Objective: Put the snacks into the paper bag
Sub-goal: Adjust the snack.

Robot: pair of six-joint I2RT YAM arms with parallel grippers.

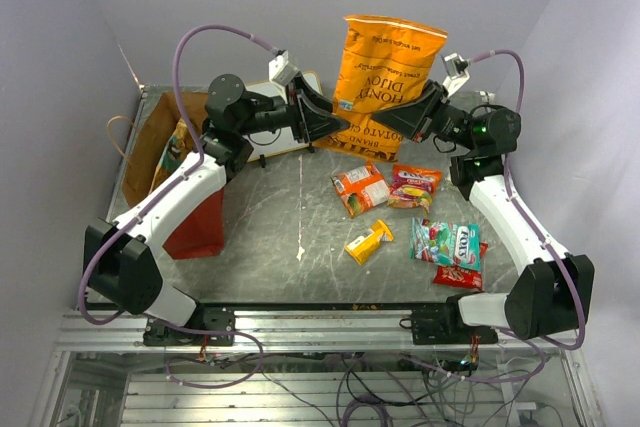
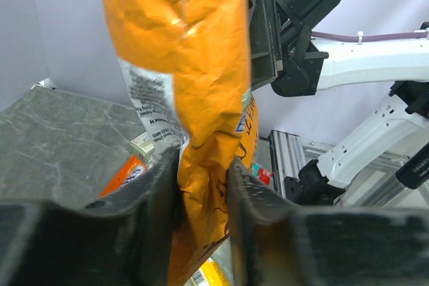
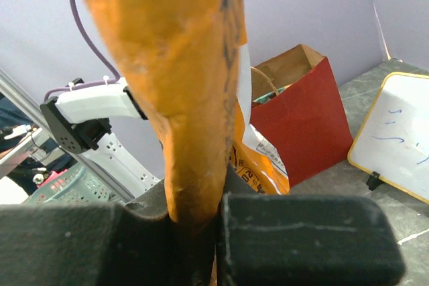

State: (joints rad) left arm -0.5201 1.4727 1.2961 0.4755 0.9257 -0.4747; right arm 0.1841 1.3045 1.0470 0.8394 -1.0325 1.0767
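A big orange chip bag (image 1: 385, 77) hangs upside down above the back middle of the table, held by my right gripper. My left gripper (image 1: 340, 127) is closing on its lower left edge (image 2: 201, 185). My right gripper (image 1: 405, 112) is shut on its lower right edge (image 3: 194, 185). The red paper bag (image 1: 185, 172) with brown inside stands open at the left, a packet showing inside it; it also shows in the right wrist view (image 3: 301, 118). On the table lie an orange-white packet (image 1: 360, 189), a red-yellow packet (image 1: 414, 186), a small yellow pack (image 1: 368, 242), a teal-white candy bag (image 1: 446, 243) and a red pack (image 1: 458, 275).
A white framed board (image 1: 285, 122) stands at the back behind my left gripper; it also shows in the right wrist view (image 3: 399, 138). Purple walls enclose the table on three sides. A metal rail (image 1: 320, 322) runs along the near edge.
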